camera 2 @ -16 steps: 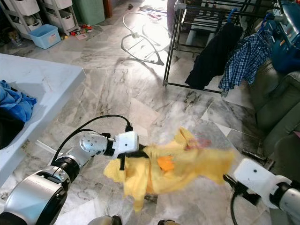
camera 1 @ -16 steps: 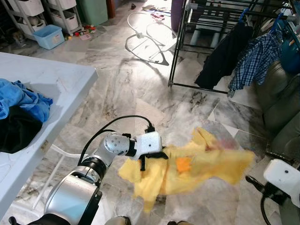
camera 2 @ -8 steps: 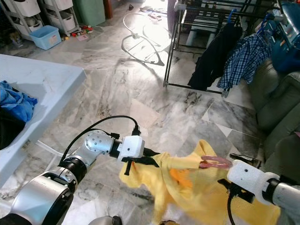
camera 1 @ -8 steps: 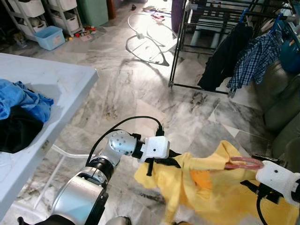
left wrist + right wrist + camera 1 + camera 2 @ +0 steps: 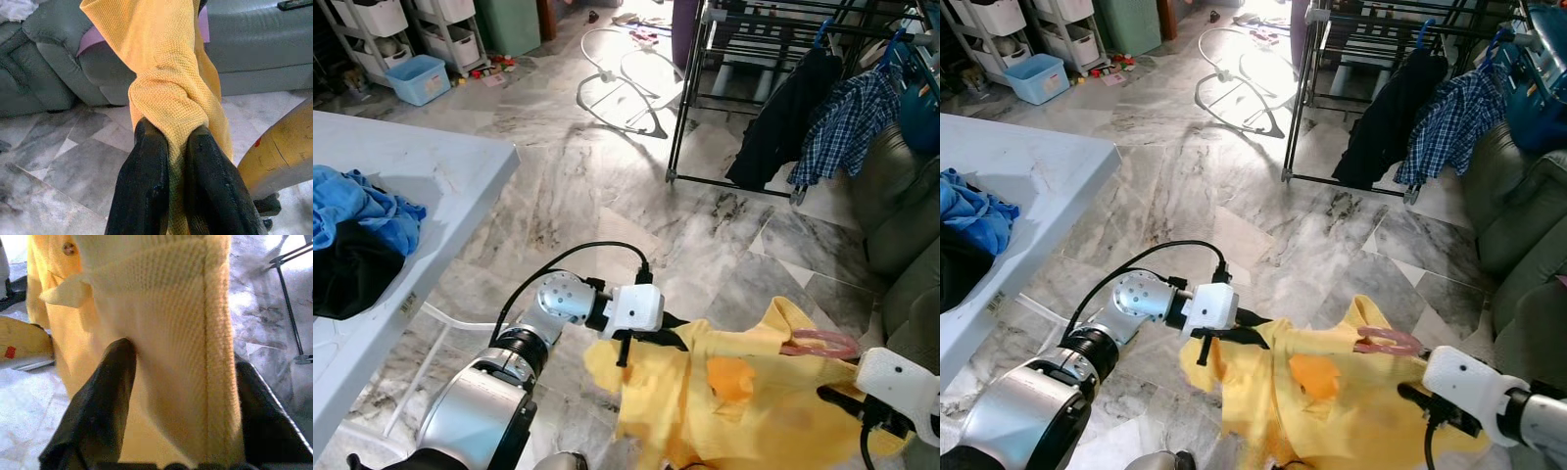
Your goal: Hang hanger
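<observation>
A yellow knit shirt (image 5: 734,392) with an orange patch hangs from my left gripper, low over the marble floor. A pink hanger (image 5: 818,344) sticks out at its top right edge. My left gripper (image 5: 651,338) is shut on a bunched fold of the shirt (image 5: 166,98); its fingers (image 5: 146,181) pinch the cloth tightly. My right gripper (image 5: 832,397) is open around the opposite side of the shirt (image 5: 171,333), with the cloth lying between its fingers (image 5: 98,401).
A black drying rack (image 5: 754,39) stands at the back right with a black garment (image 5: 773,117) and a plaid shirt (image 5: 847,122) on it. A grey sofa (image 5: 901,225) is at the right. A white table (image 5: 431,176) with blue and black clothes stands at the left.
The shirt has swung right and now hangs lower from my left gripper, with the pink hanger showing. My right gripper has dropped a little; the left has barely moved.
</observation>
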Available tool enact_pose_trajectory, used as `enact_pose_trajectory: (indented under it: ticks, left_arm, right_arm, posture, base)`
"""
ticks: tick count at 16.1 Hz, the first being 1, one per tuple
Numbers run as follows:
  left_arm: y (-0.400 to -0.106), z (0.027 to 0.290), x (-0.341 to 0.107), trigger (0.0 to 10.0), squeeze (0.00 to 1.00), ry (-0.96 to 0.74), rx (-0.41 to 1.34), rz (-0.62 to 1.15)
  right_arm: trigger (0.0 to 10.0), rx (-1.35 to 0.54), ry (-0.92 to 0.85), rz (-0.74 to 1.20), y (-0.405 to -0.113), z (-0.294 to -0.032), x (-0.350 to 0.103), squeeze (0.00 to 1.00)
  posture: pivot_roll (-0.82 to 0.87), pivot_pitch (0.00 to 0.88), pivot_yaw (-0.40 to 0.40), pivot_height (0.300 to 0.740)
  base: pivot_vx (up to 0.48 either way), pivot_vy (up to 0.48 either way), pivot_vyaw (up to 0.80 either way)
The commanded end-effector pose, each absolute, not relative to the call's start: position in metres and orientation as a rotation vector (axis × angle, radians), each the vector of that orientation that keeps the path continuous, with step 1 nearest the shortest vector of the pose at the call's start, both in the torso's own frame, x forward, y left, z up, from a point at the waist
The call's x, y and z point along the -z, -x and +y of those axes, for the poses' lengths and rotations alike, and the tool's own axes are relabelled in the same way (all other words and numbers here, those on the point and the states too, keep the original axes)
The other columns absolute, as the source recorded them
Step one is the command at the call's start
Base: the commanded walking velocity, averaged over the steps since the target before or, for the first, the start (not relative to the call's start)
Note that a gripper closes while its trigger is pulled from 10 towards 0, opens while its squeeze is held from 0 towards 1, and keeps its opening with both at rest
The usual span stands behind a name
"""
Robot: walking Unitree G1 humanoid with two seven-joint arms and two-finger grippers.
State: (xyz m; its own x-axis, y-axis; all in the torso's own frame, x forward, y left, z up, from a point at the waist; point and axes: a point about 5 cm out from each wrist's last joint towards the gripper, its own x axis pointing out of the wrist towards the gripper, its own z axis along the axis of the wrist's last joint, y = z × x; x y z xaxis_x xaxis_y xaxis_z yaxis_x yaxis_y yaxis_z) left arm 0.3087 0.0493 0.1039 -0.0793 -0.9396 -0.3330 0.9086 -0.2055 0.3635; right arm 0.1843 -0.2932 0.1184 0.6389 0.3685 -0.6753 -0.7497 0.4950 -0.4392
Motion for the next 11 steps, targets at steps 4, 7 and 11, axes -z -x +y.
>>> enact_pose_trajectory:
  ticks: [4,7,11]
  left_arm:
    - [-0.3097,0.0458,-0.11,0.0,0.0,-0.589,1.686,-0.114]
    - [-0.3102,0.0456,-0.1097,0.0,0.0,-0.592,1.678,-0.111]
    - [-0.3119,0.0447,-0.1106,0.0,0.0,-0.597,1.659,-0.11]
  right_arm:
    - [0.0,-0.759,0.706,0.533,-0.1841,-0.2849,-0.1227,0.0]
    - [0.0,-0.763,0.694,0.539,-0.1831,-0.285,-0.1228,0.0]
    - [0.0,-0.756,0.663,0.542,-0.1837,-0.2867,-0.1244,0.0]
  posture:
    - [-0.11,0.114,-0.006,0.74]
    - [-0.11,0.114,-0.008,0.74]
    - [-0.11,0.107,-0.011,0.74]
  base:
    - [0.0,0.0,0.0]
    - [0.0,0.0,0.0]
    - [0.0,0.0,0.0]
